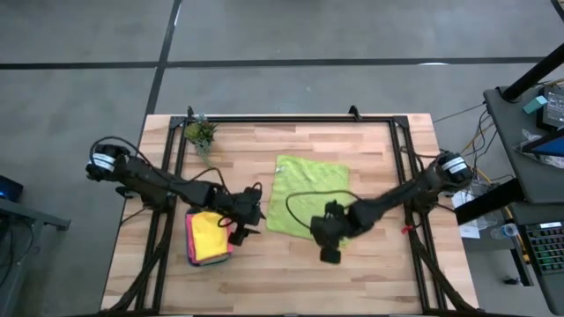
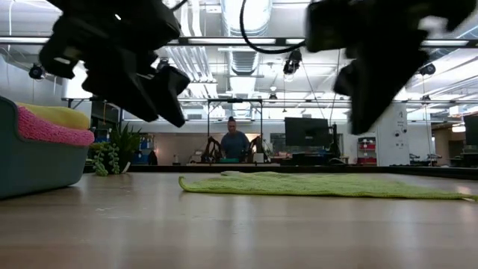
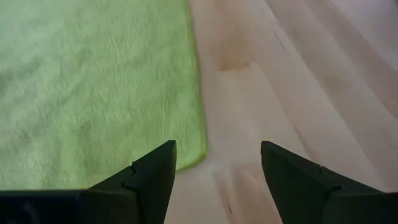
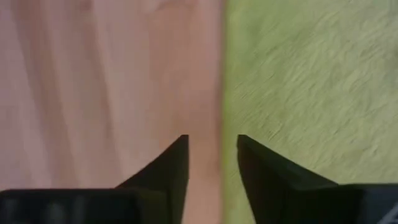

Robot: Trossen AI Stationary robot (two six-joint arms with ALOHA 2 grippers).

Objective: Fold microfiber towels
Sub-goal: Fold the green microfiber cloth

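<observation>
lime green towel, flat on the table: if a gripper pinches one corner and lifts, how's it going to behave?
Probably floppy: the lime green towel lies flat against the wooden table, its edge slightly wavy in the low view. A lifted corner would likely drape, the rest dragging. Its fuzzy nap suggests a decent grip, and it looks thin and light.

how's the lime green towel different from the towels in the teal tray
The lime green towel lies spread flat and alone on the wooden table; the yellow towel and pink towel sit stacked in the teal tray. The lime one covers far more table than the compact stack. Both claws hover at its near corners: left claw, right claw. All are plain soft cloths.
</observation>
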